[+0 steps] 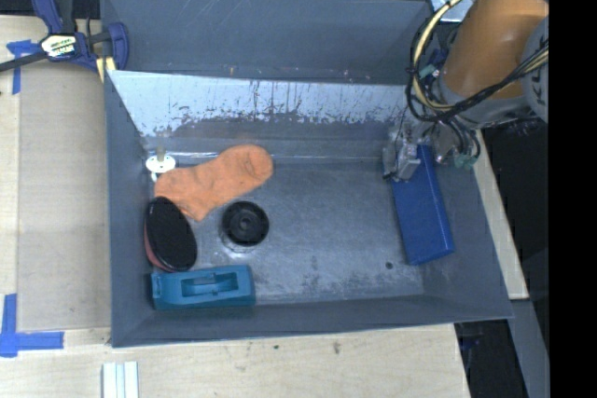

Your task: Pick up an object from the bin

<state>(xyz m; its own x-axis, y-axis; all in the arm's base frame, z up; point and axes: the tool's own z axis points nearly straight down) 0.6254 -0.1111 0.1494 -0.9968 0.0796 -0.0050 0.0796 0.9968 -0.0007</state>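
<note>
My gripper (403, 161) hangs low at the right side of the bin, near the back wall. It is at the upper end of a long flat blue block (424, 219) that lies against the bin's right wall and runs toward the front. From this view I cannot make out whether the gripper touches the block. The orange-covered wrist hides what is behind the gripper.
At the left lie an orange cloth (216, 179), a small white piece (159, 165), a black oval brush (170, 235), a black round disc (245, 224) and a blue box-shaped tool (202, 286). Bare bin floor stretches between them and the blue block.
</note>
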